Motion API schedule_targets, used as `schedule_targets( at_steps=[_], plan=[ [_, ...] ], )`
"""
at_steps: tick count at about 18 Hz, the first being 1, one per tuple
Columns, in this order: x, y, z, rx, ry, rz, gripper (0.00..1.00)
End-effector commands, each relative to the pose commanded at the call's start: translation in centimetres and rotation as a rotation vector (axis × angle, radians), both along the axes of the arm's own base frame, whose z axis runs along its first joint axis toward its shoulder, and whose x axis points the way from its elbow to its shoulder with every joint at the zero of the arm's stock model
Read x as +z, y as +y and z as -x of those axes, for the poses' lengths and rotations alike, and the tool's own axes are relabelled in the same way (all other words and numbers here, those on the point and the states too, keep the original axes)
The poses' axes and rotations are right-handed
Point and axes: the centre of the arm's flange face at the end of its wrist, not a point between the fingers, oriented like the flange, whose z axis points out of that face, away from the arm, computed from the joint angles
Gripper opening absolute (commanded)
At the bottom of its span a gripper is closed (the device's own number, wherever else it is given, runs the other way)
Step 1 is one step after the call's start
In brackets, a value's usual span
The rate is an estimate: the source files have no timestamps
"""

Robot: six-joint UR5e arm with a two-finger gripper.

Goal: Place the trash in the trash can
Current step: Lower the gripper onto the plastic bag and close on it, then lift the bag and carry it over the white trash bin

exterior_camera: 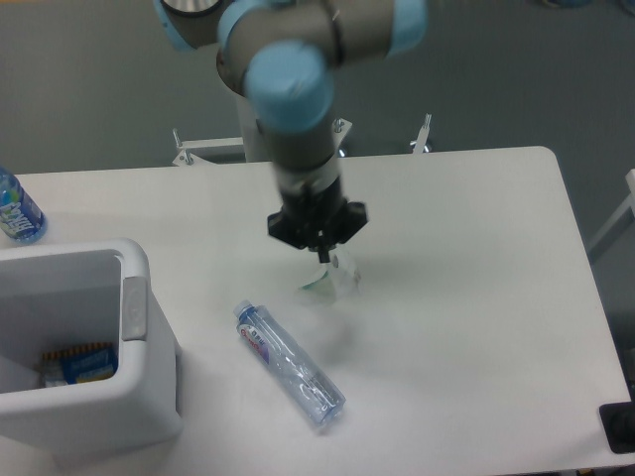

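Hanging at the middle of the frame, the tool [319,254] pinches the crumpled plastic scrap [333,278], which dangles well above the white tabletop [466,258]. Below and left of it the clear bottle [290,366] lies on its side. At lower left stands the white trash can [129,397], some packaging inside.

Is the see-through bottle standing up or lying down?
Lying down. The bottle rests on its side on the table, its cap end pointing toward the trash can.
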Motion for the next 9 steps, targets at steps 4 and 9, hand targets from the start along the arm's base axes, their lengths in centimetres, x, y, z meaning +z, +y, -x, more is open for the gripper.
schedule_targets(
  at_steps=[4,9],
  plan=[
    [3.4,0.4,-0.1,0.014,-0.057,-0.148,0.0],
    [6.8,1.4,-2.7,0.042,-0.186,-0.299,0.0]
  ],
)
